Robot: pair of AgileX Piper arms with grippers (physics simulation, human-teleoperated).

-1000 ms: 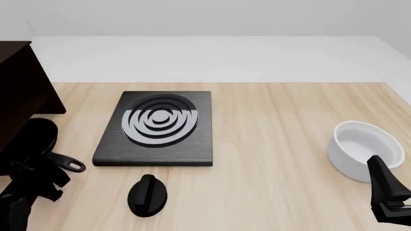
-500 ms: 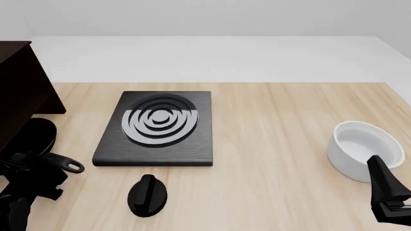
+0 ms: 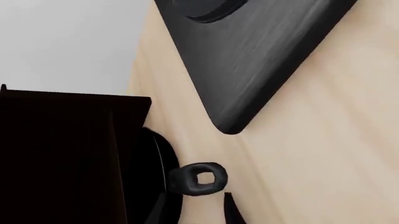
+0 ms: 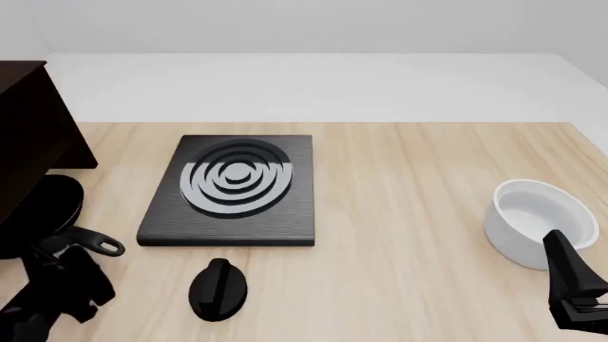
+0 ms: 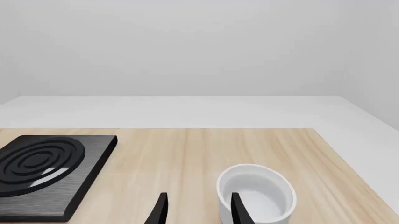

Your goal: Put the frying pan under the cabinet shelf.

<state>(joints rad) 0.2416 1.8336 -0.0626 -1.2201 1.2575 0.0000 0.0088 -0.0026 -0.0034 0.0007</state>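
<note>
The dark brown cabinet shelf (image 4: 28, 135) stands at the table's far left edge. The black frying pan (image 4: 48, 206) lies at its foot, and in the left wrist view the pan (image 3: 156, 158) reaches in beneath the cabinet (image 3: 62, 149). Its handle points toward the near right and ends in a loop (image 4: 107, 247), also seen as the loop (image 3: 199, 178). My left gripper (image 4: 62, 285) sits just behind that loop, open, with the handle end ahead of its fingertips (image 3: 232, 212). My right gripper (image 5: 198, 210) hangs open at the near right, holding nothing.
A black square plate with grey rings (image 4: 233, 189) lies in the middle left of the table. A small black knob-like disc (image 4: 218, 288) rests near the front edge. A white round bowl (image 4: 537, 221) stands at the right, just beyond the right gripper (image 4: 570, 288).
My left gripper has drawn back from the pan handle toward the near table edge. The pan and its handle loop stay where they were. The right arm has not moved.
</note>
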